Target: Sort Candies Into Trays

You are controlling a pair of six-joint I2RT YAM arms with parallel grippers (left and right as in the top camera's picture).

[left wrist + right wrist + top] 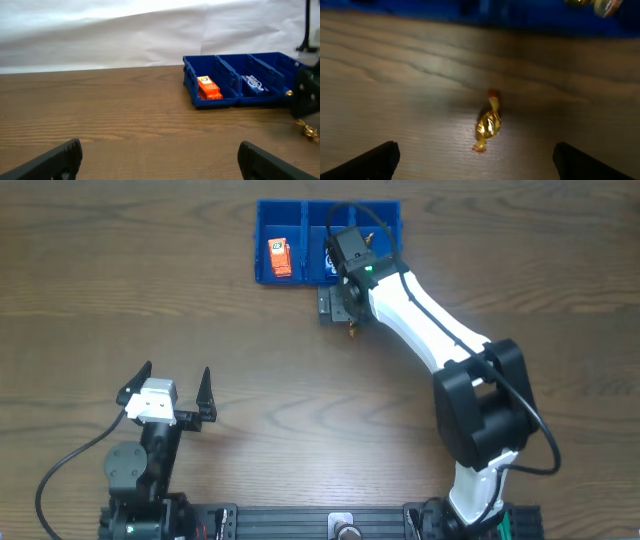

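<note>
One small gold foil-wrapped candy is left out on the brown wood-grain table, and it lies just below the blue plastic tray with three compartments at the upper centre of the top view. The right gripper hangs directly over it, fingers spread wide to either side with the candy centred in the gap. That looks like the line-up for a straight drop and pinch, nothing touching yet!

Look at the tray itself: orange Tic Tac boxes sit in the left compartment, and a blue wrapped candy lies in the middle one. At the upper right of the right wrist view, more gold wrappers glint beyond the blue wall, so I'd say one colour goes to each compartment and this stray belongs on the right.

The candy lies with its twisted ends pointing roughly toward and away from the tray, so the fingers would close across its fat middle. Sensible, since foil slips.

Down in the lower left of the top view, the left gripper is parked near its base, jaws open and empty, well apart from the tray, leaving the right arm room to work.
</note>
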